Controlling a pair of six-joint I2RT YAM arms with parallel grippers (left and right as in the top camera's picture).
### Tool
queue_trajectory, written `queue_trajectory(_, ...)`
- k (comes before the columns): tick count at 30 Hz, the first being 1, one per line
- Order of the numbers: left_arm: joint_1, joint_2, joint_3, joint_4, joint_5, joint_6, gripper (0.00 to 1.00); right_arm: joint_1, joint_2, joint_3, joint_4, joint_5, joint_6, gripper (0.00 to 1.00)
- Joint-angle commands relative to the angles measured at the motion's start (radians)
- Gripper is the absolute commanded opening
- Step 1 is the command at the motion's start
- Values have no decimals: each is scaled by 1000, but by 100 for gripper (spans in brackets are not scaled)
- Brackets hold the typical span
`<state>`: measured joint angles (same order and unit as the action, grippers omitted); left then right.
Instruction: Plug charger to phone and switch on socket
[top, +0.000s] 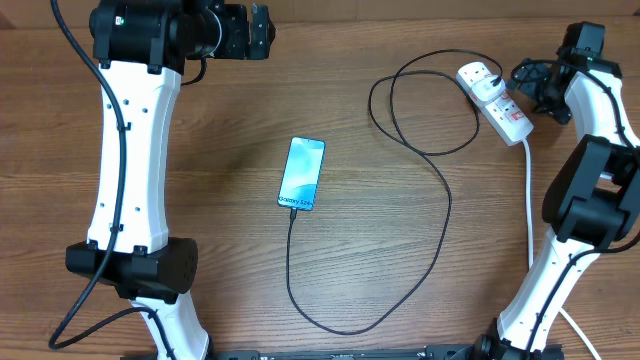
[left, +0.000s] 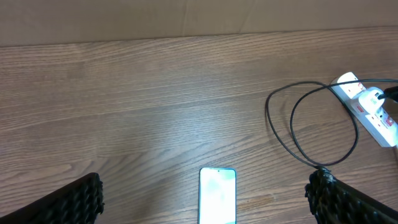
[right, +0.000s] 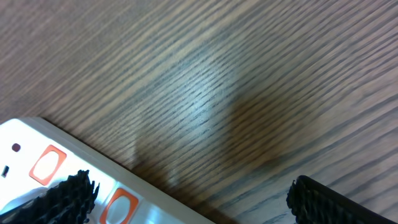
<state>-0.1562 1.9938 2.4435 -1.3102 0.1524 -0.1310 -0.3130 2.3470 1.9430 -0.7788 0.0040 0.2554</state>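
Note:
The phone (top: 302, 173) lies flat mid-table with its light screen up, also showing in the left wrist view (left: 217, 194). The charger (top: 447, 215), a thin black cable, meets the phone's short edge by the white text, loops toward the table front, then runs back up in a loop to a plug in the socket (top: 497, 100). My left gripper (top: 264, 32) hovers open at the far left, well away from the phone, with nothing between its fingers (left: 78, 199). My right gripper (top: 531, 88) stands open just right of the socket (right: 68, 165), one finger (right: 62, 198) over its red-orange switches.
A thick white cord (top: 529, 200) runs from the socket down the right side past the right arm's base. The charger's loop (left: 311, 124) lies on the wood left of the socket (left: 372, 115). A light wall edge borders the table's far side.

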Motion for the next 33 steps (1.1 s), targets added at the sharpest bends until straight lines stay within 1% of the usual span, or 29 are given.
queue_trajectory(1, -1, 9, 0, 2, -6, 4, 100, 4, 25, 0, 0, -18, 5, 100)
queue_trajectory(22, -1, 9, 0, 2, -6, 4, 100, 4, 36, 0, -54, -38, 6, 100)
queue_trajectory(29, -1, 9, 0, 2, -6, 4, 100, 5, 36, 0, -85, -95, 6, 100)
queue_trajectory(33, -1, 9, 0, 2, -6, 4, 100, 11, 36, 0, -106, -95, 5, 100)
